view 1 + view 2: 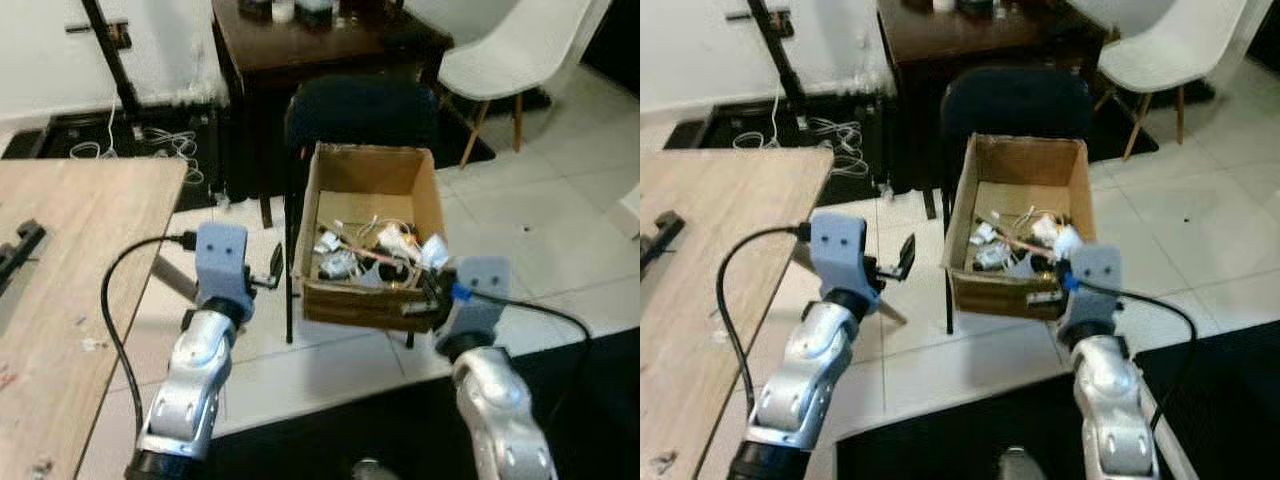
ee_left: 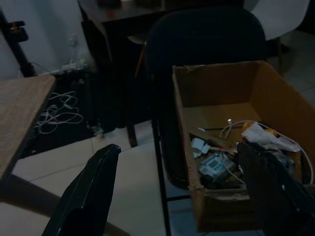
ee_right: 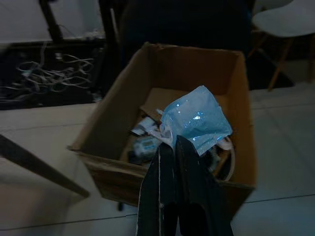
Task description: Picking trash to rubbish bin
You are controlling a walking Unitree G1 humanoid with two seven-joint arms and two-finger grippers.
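So my right gripper (image 3: 183, 147) has its jaws clamped on a crumpled blue wrapper (image 3: 197, 119) above the cardboard box (image 3: 113, 105). Looks feather-light and floppy, so pinching its bunched edge seems safest; left gripper (image 2: 172, 191) jaws are apart.

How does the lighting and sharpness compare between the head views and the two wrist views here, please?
Both eye views are bright and slightly soft. The left wrist view is dim, though the cardboard box stays readable. The right wrist view is dark, its edges blurred; the blue wrapper in the right end effector glints.
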